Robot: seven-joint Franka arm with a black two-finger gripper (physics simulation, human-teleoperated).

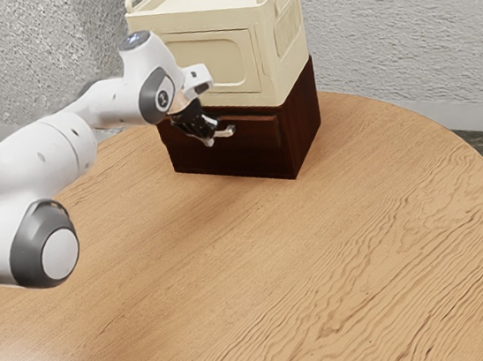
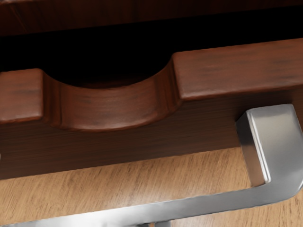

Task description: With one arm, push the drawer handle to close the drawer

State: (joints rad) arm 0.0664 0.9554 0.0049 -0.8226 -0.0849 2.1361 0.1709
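Observation:
In the exterior view my gripper (image 1: pixel 207 135) is at the front of the dark brown cabinet (image 1: pixel 303 123), beside the silver handle (image 1: pixel 228 131) of its drawer (image 1: pixel 257 131). The wrist view looks onto the drawer's front panel (image 2: pixel 236 71), which has a curved notch in its top edge. A dark gap stands between this panel and the cabinet (image 2: pixel 142 10), so the drawer is partly open. The handle (image 2: pixel 279 142) stands out from the panel, its bar running along the lower part of the wrist view. Whether my gripper touches the handle I cannot tell.
A cream-coloured box (image 1: pixel 208 60) with rails on top sits on the brown cabinet. Both stand near the far edge of the round wooden table (image 1: pixel 323 259), with a rough pale wall (image 1: pixel 409 34) behind. My arm reaches over the table from the exterior view's left.

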